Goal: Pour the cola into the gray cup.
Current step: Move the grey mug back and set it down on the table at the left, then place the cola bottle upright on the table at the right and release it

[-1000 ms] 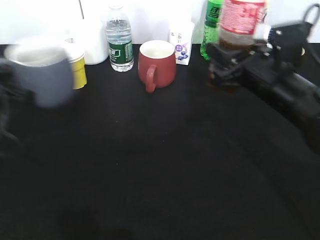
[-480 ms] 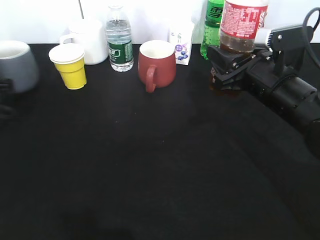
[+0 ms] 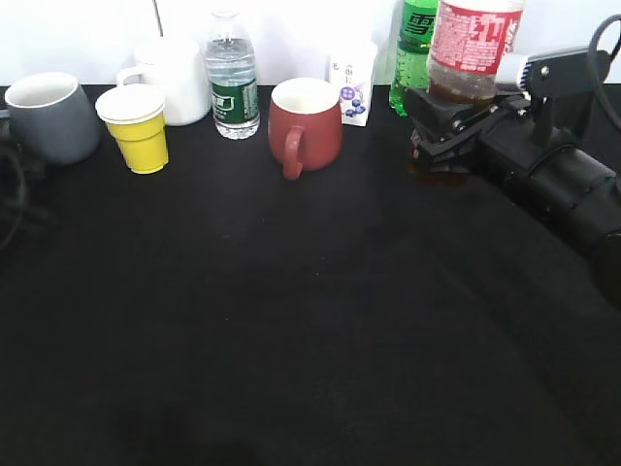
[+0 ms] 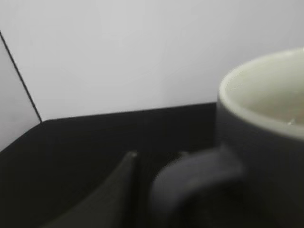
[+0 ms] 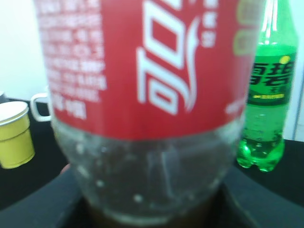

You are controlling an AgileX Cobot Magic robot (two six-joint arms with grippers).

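The gray cup (image 3: pixel 53 116) stands at the far left, beside a yellow paper cup. In the left wrist view its rim and white inside (image 4: pixel 266 95) fill the right side, and its handle (image 4: pixel 199 175) lies between the fingers of my left gripper (image 4: pixel 157 155), which is opening. The left gripper itself is hidden in the exterior view. The cola (image 3: pixel 473 49), with its red label, is held upright above the table at the back right. My right gripper (image 3: pixel 448 121) is shut round its lower part, where the brown liquid shows. The cola fills the right wrist view (image 5: pixel 147 95).
A yellow paper cup (image 3: pixel 134 126), a white mug (image 3: pixel 170 78), a water bottle (image 3: pixel 231 78), a red mug (image 3: pixel 306 121) and a small carton (image 3: pixel 353 83) line the back. A green bottle (image 3: pixel 415 49) stands just behind the cola. The black table (image 3: pixel 291 320) spreads in front.
The gray cup, large and blurred a second ago, swung to the far left edge and has now come a little right. The cola and the right arm barely shifted.
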